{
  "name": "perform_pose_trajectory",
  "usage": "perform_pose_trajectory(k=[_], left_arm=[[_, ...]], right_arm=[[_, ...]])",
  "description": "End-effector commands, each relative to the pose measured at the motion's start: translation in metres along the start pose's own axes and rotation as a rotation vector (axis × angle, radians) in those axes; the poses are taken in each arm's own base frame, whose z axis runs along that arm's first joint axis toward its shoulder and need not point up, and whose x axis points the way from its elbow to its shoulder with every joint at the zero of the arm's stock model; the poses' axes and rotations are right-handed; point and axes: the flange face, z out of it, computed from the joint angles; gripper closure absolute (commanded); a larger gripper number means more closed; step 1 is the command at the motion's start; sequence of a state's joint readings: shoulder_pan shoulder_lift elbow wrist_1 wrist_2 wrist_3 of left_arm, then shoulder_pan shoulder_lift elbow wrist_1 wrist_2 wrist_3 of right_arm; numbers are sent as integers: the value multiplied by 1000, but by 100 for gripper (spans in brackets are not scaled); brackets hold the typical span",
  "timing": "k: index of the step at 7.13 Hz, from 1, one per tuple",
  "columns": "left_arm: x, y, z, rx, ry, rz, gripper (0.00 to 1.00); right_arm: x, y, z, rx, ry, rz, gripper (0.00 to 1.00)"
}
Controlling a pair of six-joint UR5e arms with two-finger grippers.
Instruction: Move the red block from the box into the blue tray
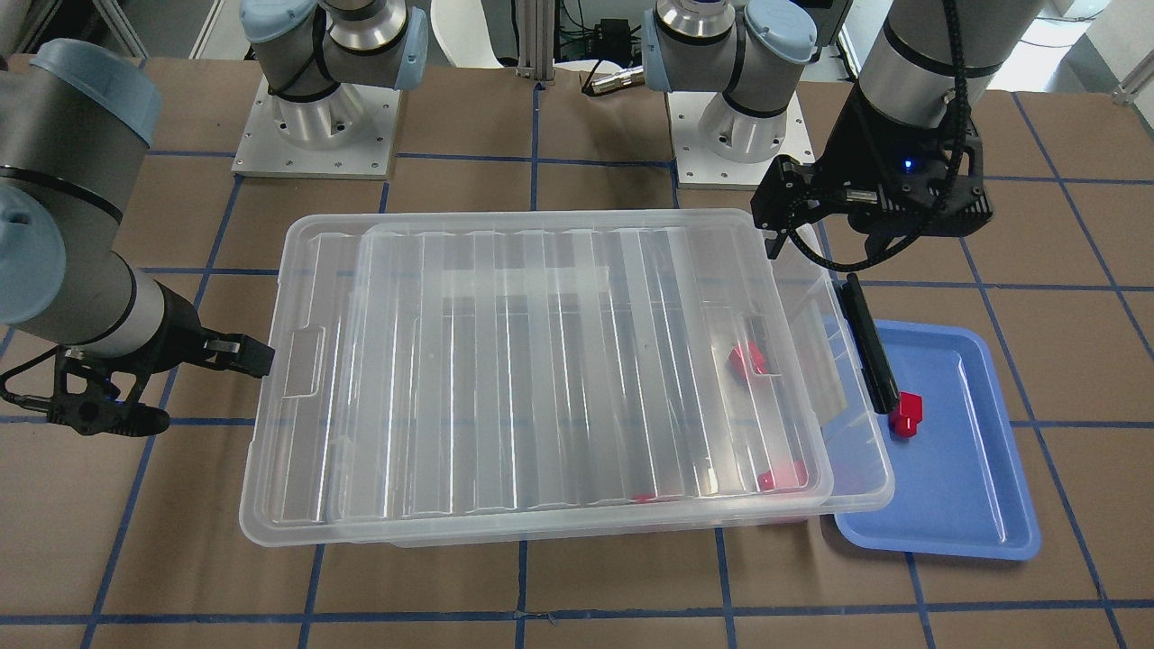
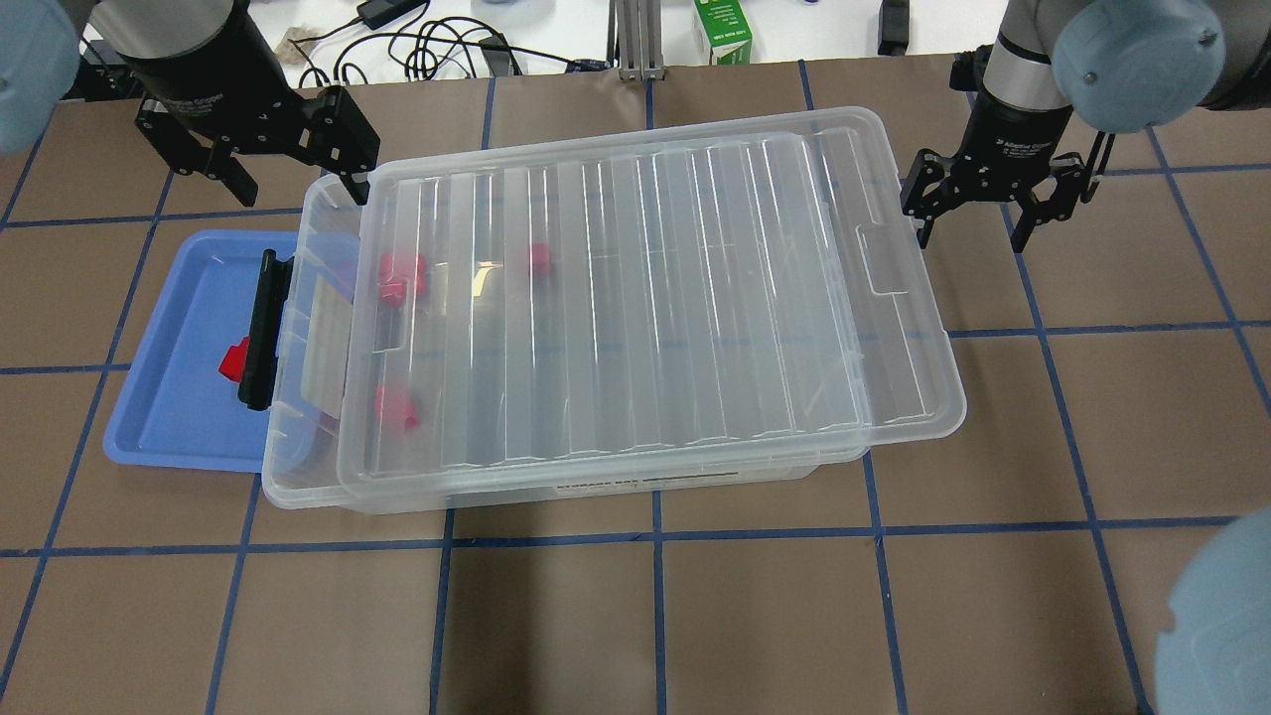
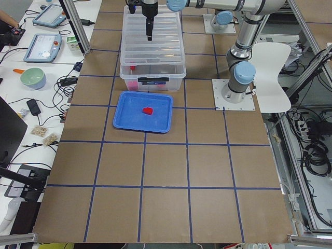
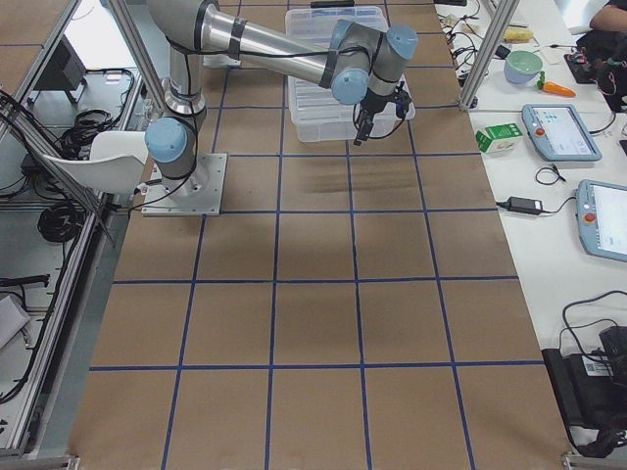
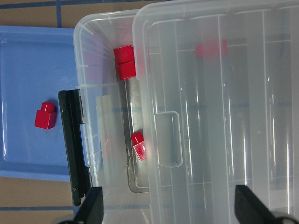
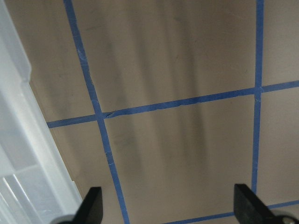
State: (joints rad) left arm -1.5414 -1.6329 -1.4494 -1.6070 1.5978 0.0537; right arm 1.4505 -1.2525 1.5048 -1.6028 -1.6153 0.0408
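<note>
One red block (image 1: 905, 416) lies in the blue tray (image 1: 956, 487), also seen in the overhead view (image 2: 233, 359) and the left wrist view (image 5: 45, 115). The clear box (image 2: 298, 298) holds more red blocks (image 2: 400, 276) under its ribbed lid (image 2: 645, 308). The lid is slid toward my right, leaving a gap at the tray end. My left gripper (image 2: 296, 184) is open and empty above the box's far corner by the tray. My right gripper (image 2: 971, 223) is open and empty over the table beside the box's other end.
A black latch (image 2: 263, 328) hangs on the box's end wall over the tray's edge. The tray (image 2: 179, 397) touches that end of the box. Brown table with blue tape lines (image 6: 107, 154) surrounds both. Cables and a green carton (image 2: 722, 30) lie beyond the far edge.
</note>
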Motion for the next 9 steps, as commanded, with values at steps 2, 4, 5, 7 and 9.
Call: perform_pose_trajectory(k=[2,4,5,7,9], left_arm=[[0,1,0,0,-1,0,0],[0,1,0,0,-1,0,0],[0,1,0,0,-1,0,0],[1,1,0,0,-1,2,0],[0,1,0,0,-1,0,0]], right_arm=[[-13,3,0,0,-30,7,0],[-18,4,0,0,-28,-2,0],[-20,4,0,-1,-28,-5,0],[-31,6,1,-1,-27,-23,0],[-30,5,-5,13,-28,-22,0]])
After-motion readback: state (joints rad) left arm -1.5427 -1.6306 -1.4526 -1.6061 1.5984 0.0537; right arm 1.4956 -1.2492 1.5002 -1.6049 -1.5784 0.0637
